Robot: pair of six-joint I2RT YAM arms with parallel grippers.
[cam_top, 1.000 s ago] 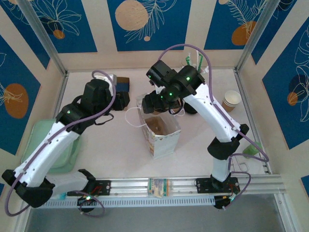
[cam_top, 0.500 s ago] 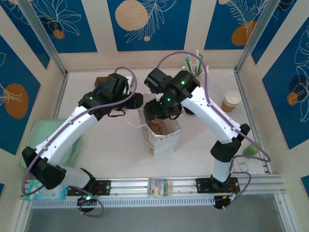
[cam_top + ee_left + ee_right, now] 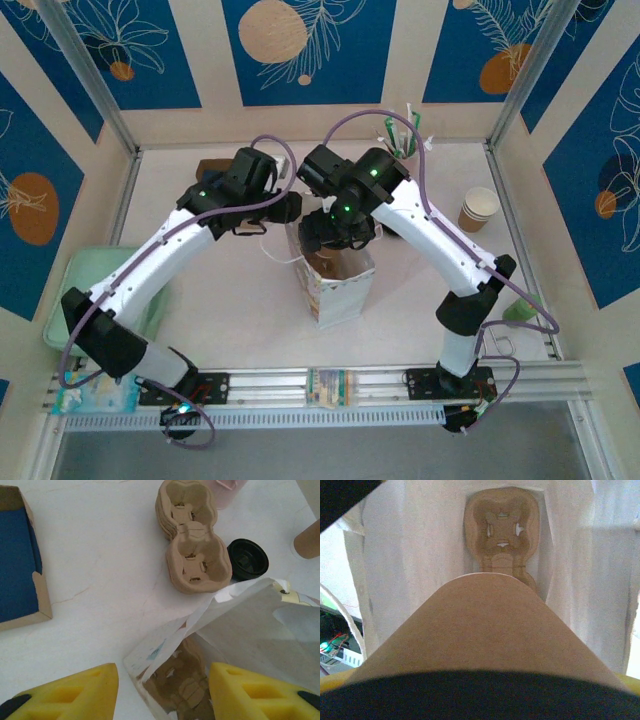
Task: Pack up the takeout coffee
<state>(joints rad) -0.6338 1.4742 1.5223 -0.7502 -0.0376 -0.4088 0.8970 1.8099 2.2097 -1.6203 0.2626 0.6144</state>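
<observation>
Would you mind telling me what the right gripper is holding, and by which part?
The takeout coffee, gripped by its sides up near the black lid, above the open white bag.

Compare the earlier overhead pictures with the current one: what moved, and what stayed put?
The left arm swung right from the back-left of the table; the left fingers now straddle the white paper bag's rim, open. The right fingers still hold the takeout coffee over the bag's mouth, barely shifted. Bag and stack of cups stayed.
</observation>
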